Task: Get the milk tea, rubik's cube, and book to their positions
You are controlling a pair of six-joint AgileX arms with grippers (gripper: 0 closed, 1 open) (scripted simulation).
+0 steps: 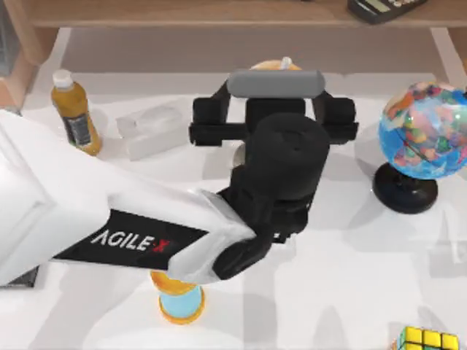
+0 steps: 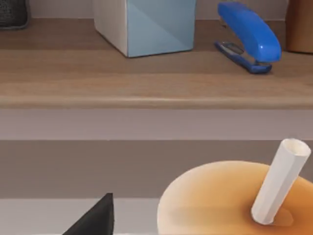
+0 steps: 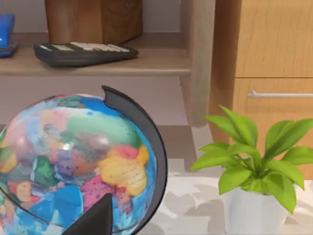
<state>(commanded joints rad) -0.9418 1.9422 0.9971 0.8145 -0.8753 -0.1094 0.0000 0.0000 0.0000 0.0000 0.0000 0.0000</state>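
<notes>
The milk tea (image 1: 280,66) stands at the back middle of the table, its orange-tan lid (image 2: 215,200) and white straw (image 2: 279,182) close in the left wrist view. My left gripper (image 1: 276,108) hovers just in front of and above it, open, with one black fingertip (image 2: 98,218) apart from the cup. The rubik's cube (image 1: 427,340) sits at the table's front right corner. The dark book lies at the table's left edge. My right gripper (image 3: 100,220) hangs close to the globe.
A globe (image 1: 422,131) stands at the right, with a potted plant (image 3: 252,169) beyond it. At the left are a yellow bottle (image 1: 74,111) and a clear box (image 1: 153,130). A yellow-lidded blue cylinder (image 1: 179,299) stands under my left arm. The shelf holds a stapler (image 2: 249,36) and calculator (image 3: 83,51).
</notes>
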